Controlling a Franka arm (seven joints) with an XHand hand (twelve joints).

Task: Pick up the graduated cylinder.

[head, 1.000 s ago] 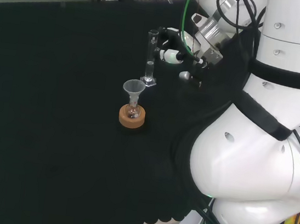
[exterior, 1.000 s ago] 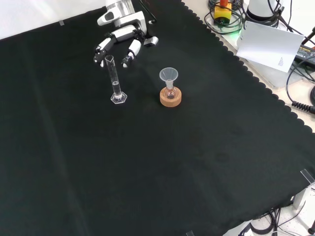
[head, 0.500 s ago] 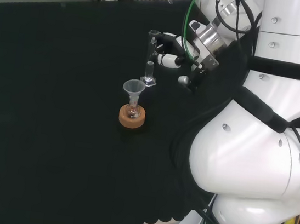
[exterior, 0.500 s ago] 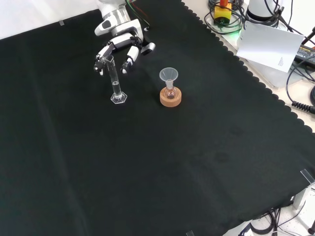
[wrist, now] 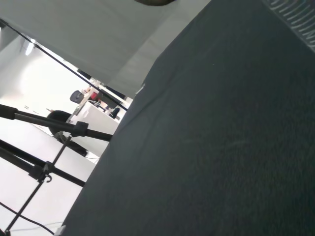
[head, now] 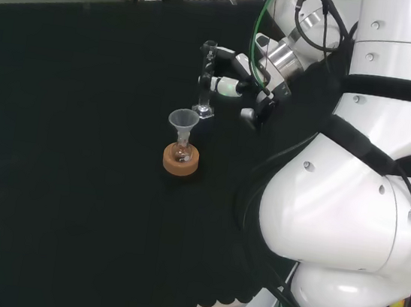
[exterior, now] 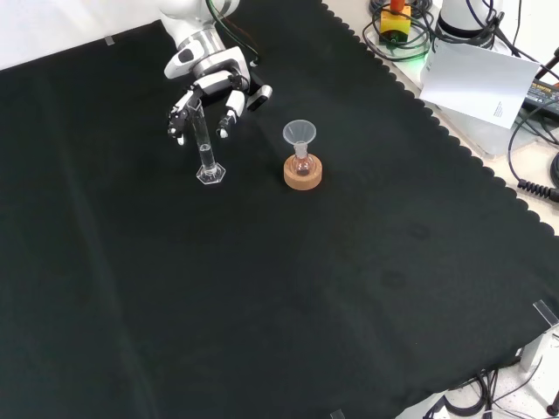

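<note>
Fingers of the hand are seen spread and slightly bent at the upper part of the graduated cylinder, which stands between them; whether any fingertip touches the glass cannot be told, and no closed grip is shown. In the head view the hand sits just to the right of the cylinder, level with its top half.

The cylinder is judged to be light, rigid, smooth and breakable: a tall thin clear tube on a small flat foot, easily tipped by a sideways nudge. It is best taken around the tube's upper or middle part, with fingers on one side and the thumb opposite, so that it is lifted straight and kept upright.

Just beside it, nearer the bench edge in the head view, a small flask with a clear funnel in its neck rests on a cork ring, apart from the cylinder.

Both pieces stand on the black cloth, whose scalloped edge is seen at the front view's right. Beyond it, cables and a sheet of white paper are seen.
</note>
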